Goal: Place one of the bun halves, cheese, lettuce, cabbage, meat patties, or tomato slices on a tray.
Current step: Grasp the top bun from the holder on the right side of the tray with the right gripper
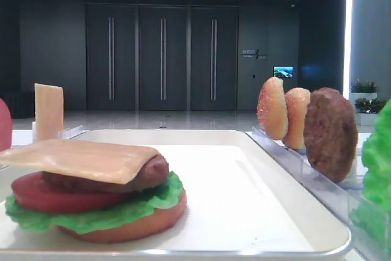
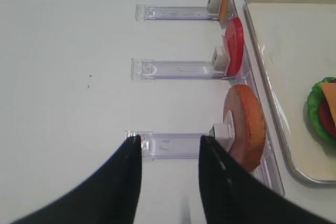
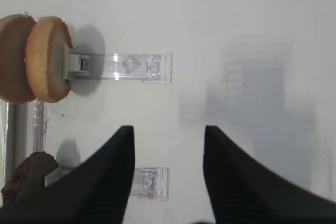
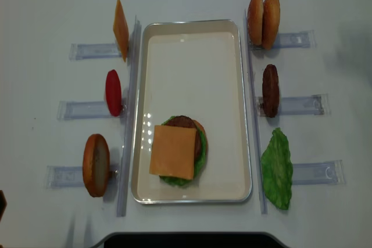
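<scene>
The stack on the tray (image 4: 244, 114) ends in cheese (image 4: 173, 152), so a bun top likely comes next. The buns (image 3: 47, 59) stand up-left of the right pincer (image 3: 168, 145), which gapes empty over the bench (image 3: 252, 35). Approach squarely; pinch the nearer bun's faces.
</scene>
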Controlling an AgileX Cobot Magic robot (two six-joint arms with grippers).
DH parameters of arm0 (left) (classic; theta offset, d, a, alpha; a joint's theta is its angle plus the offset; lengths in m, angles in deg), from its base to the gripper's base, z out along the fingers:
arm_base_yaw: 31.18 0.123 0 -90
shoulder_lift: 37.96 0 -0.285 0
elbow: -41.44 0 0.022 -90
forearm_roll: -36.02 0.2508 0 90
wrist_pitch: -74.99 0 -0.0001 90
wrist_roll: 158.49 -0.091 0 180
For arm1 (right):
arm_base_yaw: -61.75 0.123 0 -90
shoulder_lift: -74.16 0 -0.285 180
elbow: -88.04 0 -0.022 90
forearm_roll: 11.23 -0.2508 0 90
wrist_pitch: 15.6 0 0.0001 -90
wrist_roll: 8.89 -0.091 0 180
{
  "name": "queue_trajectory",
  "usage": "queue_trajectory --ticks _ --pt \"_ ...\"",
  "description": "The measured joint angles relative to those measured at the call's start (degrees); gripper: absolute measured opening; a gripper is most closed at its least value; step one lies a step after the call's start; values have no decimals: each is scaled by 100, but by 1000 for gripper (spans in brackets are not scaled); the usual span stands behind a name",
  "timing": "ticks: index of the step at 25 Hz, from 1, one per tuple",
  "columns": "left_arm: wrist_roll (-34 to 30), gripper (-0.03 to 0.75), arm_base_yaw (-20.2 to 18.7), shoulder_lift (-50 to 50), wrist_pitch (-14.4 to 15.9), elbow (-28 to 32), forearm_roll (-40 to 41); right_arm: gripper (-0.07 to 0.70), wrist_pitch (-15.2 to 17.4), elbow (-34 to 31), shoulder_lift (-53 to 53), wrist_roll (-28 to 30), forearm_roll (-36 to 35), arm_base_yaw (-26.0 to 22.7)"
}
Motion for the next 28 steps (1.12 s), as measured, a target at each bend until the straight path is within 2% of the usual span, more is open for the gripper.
queue_trajectory --ticks 7,17,21,25,28 --pt "0 282 0 0 0 0 0 386 7 67 55 65 13 0" --pt "0 282 0 0 0 0 0 396 7 67 55 16 79 88" --pt "0 282 0 0 0 0 0 396 -90 67 55 -235 250 582" --pt "0 282 0 0 0 0 0 398 -404 125 127 -622 284 1329" --pt "0 282 0 0 0 0 0 399 -433 318 373 -907 339 1839"
